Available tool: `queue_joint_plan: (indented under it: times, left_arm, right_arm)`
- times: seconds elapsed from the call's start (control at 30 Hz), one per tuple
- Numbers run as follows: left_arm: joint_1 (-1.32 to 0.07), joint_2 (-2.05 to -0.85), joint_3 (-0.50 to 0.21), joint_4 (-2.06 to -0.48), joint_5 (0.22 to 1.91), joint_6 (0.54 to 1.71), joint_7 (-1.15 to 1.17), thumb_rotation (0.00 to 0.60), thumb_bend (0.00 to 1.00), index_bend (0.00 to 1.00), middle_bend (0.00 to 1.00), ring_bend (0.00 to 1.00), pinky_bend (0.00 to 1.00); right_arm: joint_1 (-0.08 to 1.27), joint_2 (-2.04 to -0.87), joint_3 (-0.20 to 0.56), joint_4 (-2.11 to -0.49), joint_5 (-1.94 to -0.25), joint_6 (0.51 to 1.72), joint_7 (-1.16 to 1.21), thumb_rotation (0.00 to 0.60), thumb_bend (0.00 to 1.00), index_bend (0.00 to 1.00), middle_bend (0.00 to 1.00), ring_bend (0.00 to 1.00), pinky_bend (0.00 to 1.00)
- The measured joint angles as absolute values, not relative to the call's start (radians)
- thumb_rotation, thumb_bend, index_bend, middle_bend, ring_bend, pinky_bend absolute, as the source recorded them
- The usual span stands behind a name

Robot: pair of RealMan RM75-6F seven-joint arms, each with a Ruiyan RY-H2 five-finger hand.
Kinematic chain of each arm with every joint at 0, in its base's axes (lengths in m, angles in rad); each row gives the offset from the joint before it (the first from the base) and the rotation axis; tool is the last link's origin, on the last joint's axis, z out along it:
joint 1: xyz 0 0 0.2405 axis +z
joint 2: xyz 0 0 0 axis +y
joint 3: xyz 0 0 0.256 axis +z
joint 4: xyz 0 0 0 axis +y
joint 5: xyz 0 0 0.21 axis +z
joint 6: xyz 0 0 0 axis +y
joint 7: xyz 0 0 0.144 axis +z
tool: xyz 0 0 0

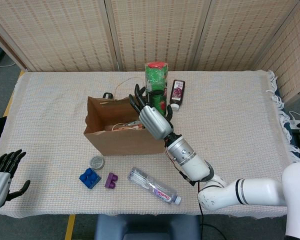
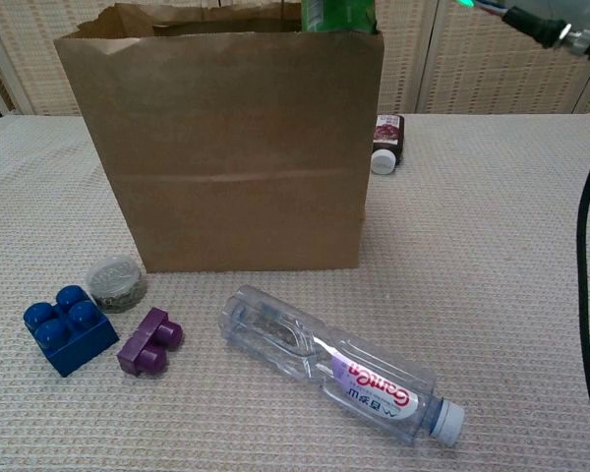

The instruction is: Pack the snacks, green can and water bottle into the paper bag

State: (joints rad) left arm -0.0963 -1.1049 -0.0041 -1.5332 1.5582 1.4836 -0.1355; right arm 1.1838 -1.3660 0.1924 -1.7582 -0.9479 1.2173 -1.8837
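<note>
The green can (image 1: 156, 79) with a red lid stands upright over the back right corner of the brown paper bag (image 1: 121, 141). My right hand (image 1: 154, 119) grips the can's lower part from the near side. In the chest view the can (image 2: 339, 14) shows just above the bag's (image 2: 226, 157) rim. Snack packets (image 1: 124, 127) lie inside the bag. In front of the bag the clear water bottle (image 1: 153, 186) (image 2: 334, 362) lies on its side. My left hand (image 1: 2, 175) hangs open off the table's near left corner, holding nothing.
A small dark bottle with a purple label (image 1: 177, 93) (image 2: 384, 139) lies behind the bag to the right. A grey round lid (image 2: 115, 281), a blue block (image 2: 67, 327) and a purple block (image 2: 149, 341) sit left of the water bottle. Woven screens stand behind the table.
</note>
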Motion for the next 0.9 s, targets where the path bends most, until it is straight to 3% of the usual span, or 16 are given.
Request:
queue_joint_plan:
  times: [0.17,0.6,0.9]
  left_arm:
    - [-0.096,-1.105,-0.004,-1.534,1.557,1.484,-0.134,0.600,0.35,0.06,0.00,0.00,0.00]
    - [-0.093,-1.105,-0.003,-1.531,1.557,1.487,-0.140,0.600,0.35,0.06,0.00,0.00,0.00]
    - [-0.089,-1.107,-0.003,-1.532,1.555,1.492,-0.131,0.600,0.35,0.06,0.00,0.00,0.00]
  right_arm:
    - [1.199,-1.386,0.184,-1.742,-0.943,1.252,-1.883,0.600,0.00,0.00,0.07,0.00,0.35]
    - [1.202,-1.397,0.185,-1.744,-1.004,1.311,-1.804,0.600,0.00,0.00,0.07,0.00,0.35]
    - [1.099,-1.297,0.167,-1.834,-1.081,1.356,-1.543,0.600,0.00,0.00,0.07,0.00,0.35]
